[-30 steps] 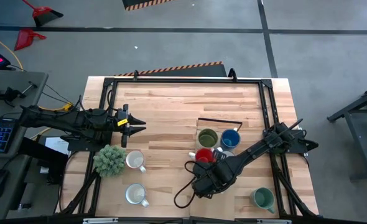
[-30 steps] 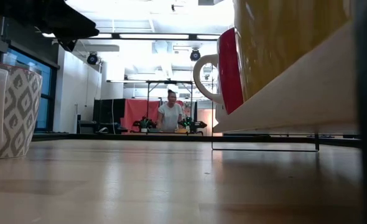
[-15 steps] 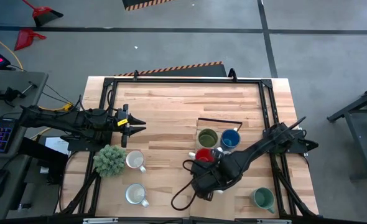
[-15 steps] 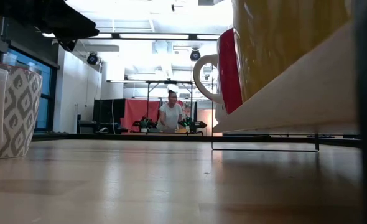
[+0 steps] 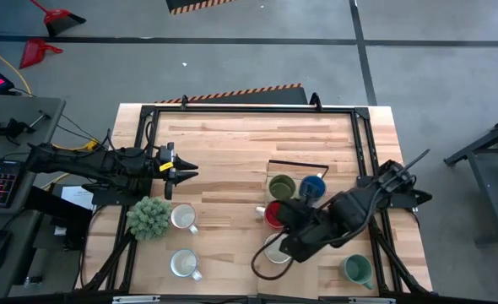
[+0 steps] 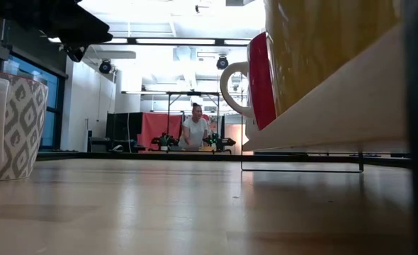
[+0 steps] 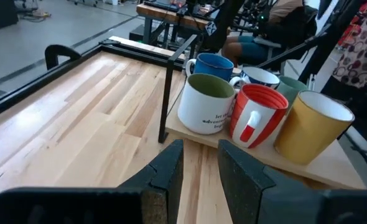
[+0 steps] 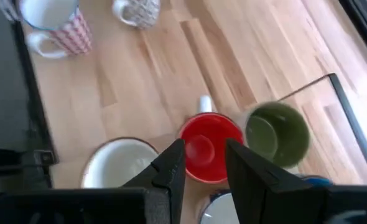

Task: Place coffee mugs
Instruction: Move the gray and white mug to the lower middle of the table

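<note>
The right hand (image 8: 200,163) hangs over the red mug (image 8: 209,148), its fingers a little apart and holding nothing. The red mug sits on the board near the middle of the tabletop (image 5: 232,152), touching the green mug (image 5: 282,187). The left hand (image 5: 184,174) waits at nine o'clock, fingers a little apart and empty. Mugs are hard, smooth and can break. I think the rim is the best place to pinch.

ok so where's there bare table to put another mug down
The widest bare wood is the far half of the table, between the left gripper and the wire rack. A narrower strip runs between the plant with its two white mugs and the red mug. It is crowded on the right, where the right gripper hangs over the clustered mugs.
</note>
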Action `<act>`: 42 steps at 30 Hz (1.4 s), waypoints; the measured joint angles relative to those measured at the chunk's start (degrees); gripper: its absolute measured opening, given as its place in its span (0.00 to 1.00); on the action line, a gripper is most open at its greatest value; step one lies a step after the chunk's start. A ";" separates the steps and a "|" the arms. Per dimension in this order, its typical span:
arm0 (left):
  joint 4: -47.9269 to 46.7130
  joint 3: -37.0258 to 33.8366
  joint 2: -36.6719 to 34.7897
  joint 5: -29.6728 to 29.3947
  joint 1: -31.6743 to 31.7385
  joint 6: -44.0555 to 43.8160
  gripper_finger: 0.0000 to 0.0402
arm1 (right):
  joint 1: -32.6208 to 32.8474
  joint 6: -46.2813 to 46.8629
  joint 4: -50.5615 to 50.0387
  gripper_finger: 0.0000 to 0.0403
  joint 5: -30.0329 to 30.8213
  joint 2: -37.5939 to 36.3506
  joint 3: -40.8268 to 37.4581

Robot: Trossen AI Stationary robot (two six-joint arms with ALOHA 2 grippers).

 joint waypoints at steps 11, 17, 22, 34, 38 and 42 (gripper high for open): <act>1.56 0.01 1.70 6.54 -0.05 -9.18 0.22 | 0.97 -8.80 0.43 0.23 4.30 -4.38 -0.04; -2.98 7.54 5.56 8.87 -0.10 -9.47 0.28 | 2.32 -10.23 0.44 0.23 10.32 -9.17 -0.11; -11.98 17.78 8.30 10.57 -0.14 -0.75 0.33 | 4.92 -12.83 0.45 0.23 19.13 -14.41 -0.13; -14.24 23.89 7.99 11.62 -0.14 1.79 0.36 | 12.46 11.99 3.76 0.23 36.11 -40.44 -41.25; -13.42 23.82 9.05 11.58 -0.12 1.65 0.36 | 13.84 15.01 17.13 0.23 39.65 -51.89 -59.94; -12.42 23.82 9.61 11.43 -0.12 1.65 0.36 | 13.88 10.28 32.17 0.23 40.71 -62.23 -75.70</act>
